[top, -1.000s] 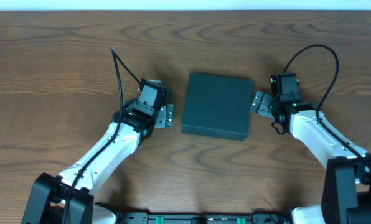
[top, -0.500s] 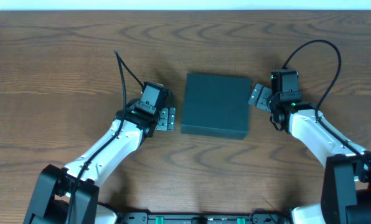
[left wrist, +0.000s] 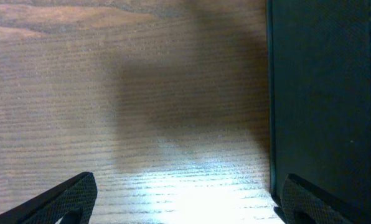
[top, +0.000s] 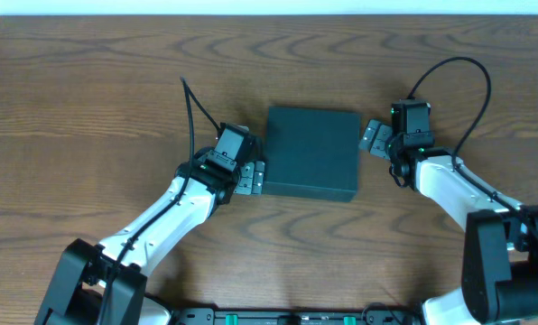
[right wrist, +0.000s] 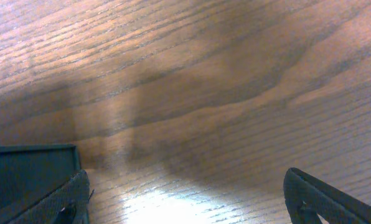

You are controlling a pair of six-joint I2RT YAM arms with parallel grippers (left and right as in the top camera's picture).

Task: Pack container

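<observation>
Overhead | container [top: 311, 152] lid down | left claw [top: 251, 176] apart | right claw [top: 372, 138] apart

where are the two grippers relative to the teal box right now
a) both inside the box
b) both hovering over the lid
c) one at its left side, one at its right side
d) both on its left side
c: the overhead view shows the left gripper at the left edge of the container and the right gripper by its right edge.
</observation>
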